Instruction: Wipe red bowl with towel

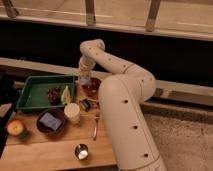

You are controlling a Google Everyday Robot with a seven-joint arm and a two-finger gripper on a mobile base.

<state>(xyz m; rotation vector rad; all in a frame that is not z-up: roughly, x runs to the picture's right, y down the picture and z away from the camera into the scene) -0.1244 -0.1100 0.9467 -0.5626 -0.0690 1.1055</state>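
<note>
Pincer, grip state I cannot tell, over one red bowl; I count one green tray, one apple on the table.

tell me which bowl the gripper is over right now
The red bowl, just right of the green tray. The gripper hangs at its left rim. The other, dark bowl sits nearer the front, beside the apple.

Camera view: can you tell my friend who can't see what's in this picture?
A white robot arm reaches over a wooden table, its gripper right above a red bowl. Beside the bowl is a green tray; nearer the front are an apple, a dark bowl and a small metal cup.
</note>
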